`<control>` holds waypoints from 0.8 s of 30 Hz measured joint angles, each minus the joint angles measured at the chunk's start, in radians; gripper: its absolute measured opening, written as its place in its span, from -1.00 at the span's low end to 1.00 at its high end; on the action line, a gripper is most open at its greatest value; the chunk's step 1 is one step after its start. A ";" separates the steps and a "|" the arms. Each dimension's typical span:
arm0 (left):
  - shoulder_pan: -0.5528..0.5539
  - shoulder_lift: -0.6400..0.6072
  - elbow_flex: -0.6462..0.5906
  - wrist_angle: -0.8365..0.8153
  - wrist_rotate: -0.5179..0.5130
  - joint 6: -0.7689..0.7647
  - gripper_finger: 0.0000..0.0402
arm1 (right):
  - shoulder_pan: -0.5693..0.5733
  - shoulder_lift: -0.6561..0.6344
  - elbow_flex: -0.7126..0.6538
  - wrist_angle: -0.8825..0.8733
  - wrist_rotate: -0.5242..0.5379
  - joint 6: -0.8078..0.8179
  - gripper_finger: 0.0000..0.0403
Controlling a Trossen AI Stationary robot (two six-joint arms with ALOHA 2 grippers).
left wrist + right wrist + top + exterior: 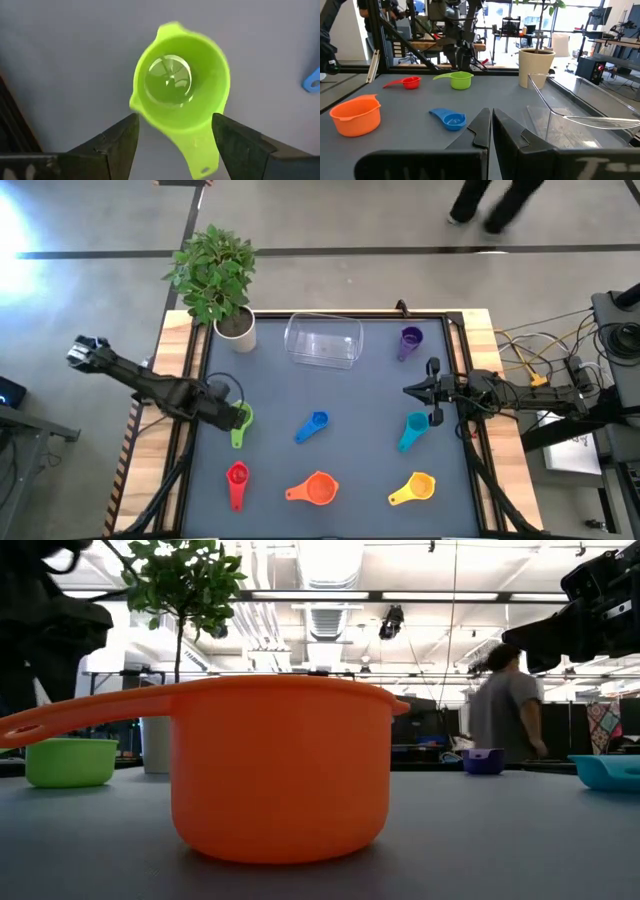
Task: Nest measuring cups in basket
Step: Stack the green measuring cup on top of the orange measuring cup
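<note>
The seven cups stand apart on the grey mat: green (241,425), blue (313,425), teal (413,430), red (237,477), orange (315,490), yellow (415,487) and purple (410,340). The clear basket (323,341) sits near the far edge and holds nothing. My left gripper (176,118) is open and hangs over the green cup (180,85), one finger on each side of where the handle (200,155) leaves the bowl; I see no touch. My right gripper (491,117) is shut and level above the mat, between the purple and teal cups.
A white plant pot (236,330) with a leafy plant stands at the far left corner, beside the basket. Wooden rails (180,410) run along the mat's left and right sides. A person (505,705) walks in the room beyond the far edge.
</note>
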 joint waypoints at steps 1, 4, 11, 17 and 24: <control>-0.019 0.008 -0.001 0.000 0.000 -0.043 0.16 | 0.000 0.000 0.000 0.000 0.000 0.000 -0.96; -0.067 0.042 -0.005 0.001 0.000 -0.158 0.16 | 0.000 0.000 0.000 0.000 0.000 0.000 -0.96; -0.085 0.128 -0.008 0.015 -0.034 -0.228 0.10 | 0.000 0.000 0.000 0.000 0.000 0.000 -0.96; -0.084 0.170 -0.008 0.016 -0.035 -0.241 0.01 | 0.000 0.000 0.000 0.000 0.000 0.000 -0.96; -0.084 0.189 -0.016 0.016 -0.037 -0.234 -0.27 | 0.000 0.000 0.000 -0.001 0.000 0.000 -0.96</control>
